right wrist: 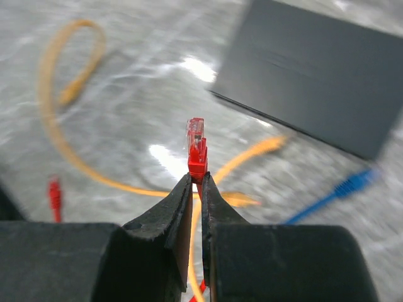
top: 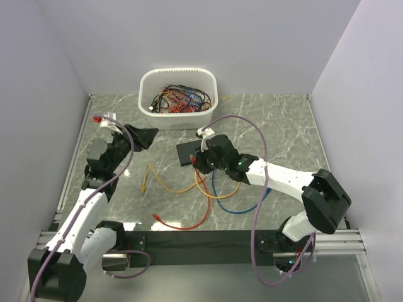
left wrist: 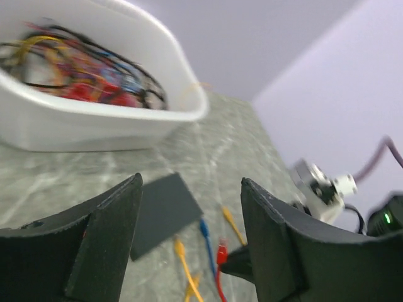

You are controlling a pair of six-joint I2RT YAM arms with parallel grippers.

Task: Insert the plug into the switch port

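Note:
My right gripper is shut on the red plug, whose clear tip sticks out past the fingertips and points across the table. The flat black switch box lies just beyond it to the upper right; its ports do not show. From above, the right gripper sits at the near edge of the box. My left gripper hovers left of the box, open with nothing between its fingers. In the left wrist view the box and the held red plug appear between the open jaws.
A white oval tub full of tangled cables stands at the back centre. Orange, blue and red cables lie looped on the marble table in front of the box. White walls close in the left, right and back.

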